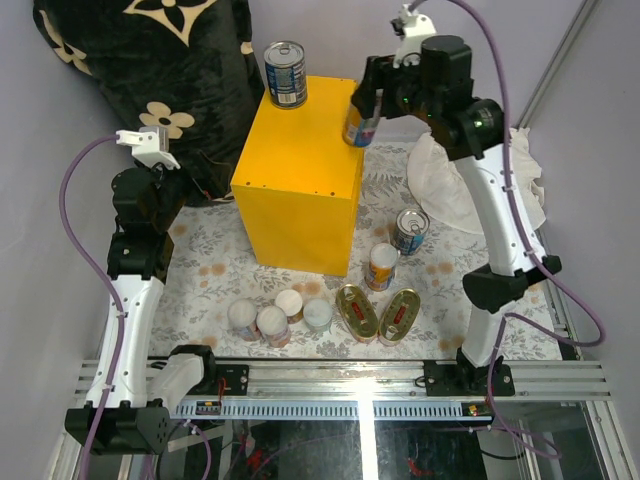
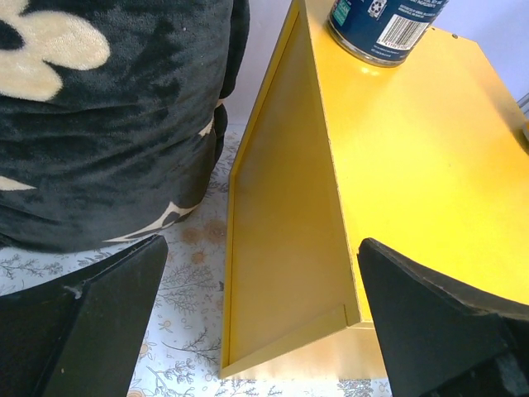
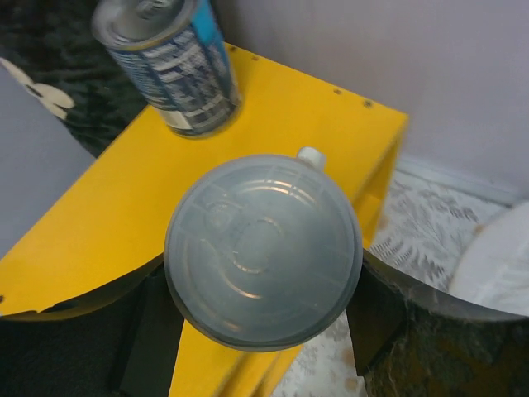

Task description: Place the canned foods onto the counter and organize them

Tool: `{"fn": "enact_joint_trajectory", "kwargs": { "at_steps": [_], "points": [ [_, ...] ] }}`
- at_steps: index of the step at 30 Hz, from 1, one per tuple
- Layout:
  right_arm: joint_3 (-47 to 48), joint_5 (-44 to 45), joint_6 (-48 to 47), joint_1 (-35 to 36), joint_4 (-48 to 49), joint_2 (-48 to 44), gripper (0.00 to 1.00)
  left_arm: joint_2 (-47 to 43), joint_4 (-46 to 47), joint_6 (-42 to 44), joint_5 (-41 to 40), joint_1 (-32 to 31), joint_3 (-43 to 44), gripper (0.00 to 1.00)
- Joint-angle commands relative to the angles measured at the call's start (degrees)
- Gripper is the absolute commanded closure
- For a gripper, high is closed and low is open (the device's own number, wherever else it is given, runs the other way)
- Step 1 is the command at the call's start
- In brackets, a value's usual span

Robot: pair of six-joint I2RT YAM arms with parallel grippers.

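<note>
Gripping a lidded can [image 3: 263,252] by its sides, the right claw [image 1: 362,115] is closed onto it, with a dark finger [image 3: 384,331] visible on either side beneath the translucent grey lid. The can is held upright above the right-hand edge of the top of the counter [image 1: 300,190]. Whether its base touches the yellow surface cannot be told. A blue-labelled can [image 1: 285,73] stands upright at the far left corner of the same top, well apart from the held can. The interior of the counter is hidden in all three views.

The left claw [image 2: 263,248] is spread wide and holds nothing. It faces the recessed left side panel of the counter from close by, without touching it. The blue-labelled can appears at the upper edge of the left wrist view.

The other cans rest on the floral-covered tabletop [image 1: 200,260], all well apart from both claws:
- An upright can [image 1: 410,230] with a blue label sits to the right of the counter, silver end showing.
- An orange-labelled can [image 1: 382,267] stands upright just beside it, on the near side.
- Two oval gold tins [image 1: 355,310] lie flat, side by side, in front of the counter.
- Four white-lidded cans [image 1: 272,325] stand clustered to the left of the tins.

A black flower-patterned blanket [image 1: 150,60] lies left of and behind the counter. A white cloth [image 1: 450,180] lies to its right, under the right arm.
</note>
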Motion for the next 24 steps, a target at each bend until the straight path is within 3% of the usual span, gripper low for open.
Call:
{"fn": "enact_joint_trajectory", "kwargs": {
  "at_steps": [1, 9, 11, 12, 16, 18, 21, 24],
  "points": [
    [7.1, -5.0, -3.8, 7.5, 14.5, 0.2, 1.00, -0.2, 3.2, 1.6, 1.4, -0.2, 0.0, 0.00],
    [6.8, -2.7, -9.4, 11.7, 14.0, 3.9, 1.00, 1.2, 3.3, 1.6, 1.9, -0.1, 0.0, 0.00],
    [5.8, -2.1, -10.8, 11.9, 13.9, 4.2, 0.95, 1.9, 3.3, 1.4, 2.4, 0.0, 0.1, 0.00],
    [4.8, -1.8, -11.6, 12.0, 13.9, 4.3, 0.90, 2.2, 3.4, 1.2, 2.6, 0.1, 0.1, 0.00],
    [1.2, -0.9, -12.9, 12.1, 16.0, 4.5, 0.33, 3.3, 3.7, 0.5, 3.7, 0.5, 0.2, 0.00],
    [0.0, -1.2, -13.4, 12.1, 16.6, 4.6, 0.13, 3.8, 3.7, 0.4, 3.9, 0.8, 0.2, 0.00],
    [-4.0, -1.4, -13.1, 12.1, 17.9, 2.8, 0.00, 4.4, 3.6, 0.4, 3.8, 0.8, 0.2, 0.00],
    [-16.7, -1.5, -12.1, 12.1, 24.5, -3.7, 0.00, 4.5, 3.3, 0.5, 3.8, 0.9, 0.1, 0.00]
  ]
}}
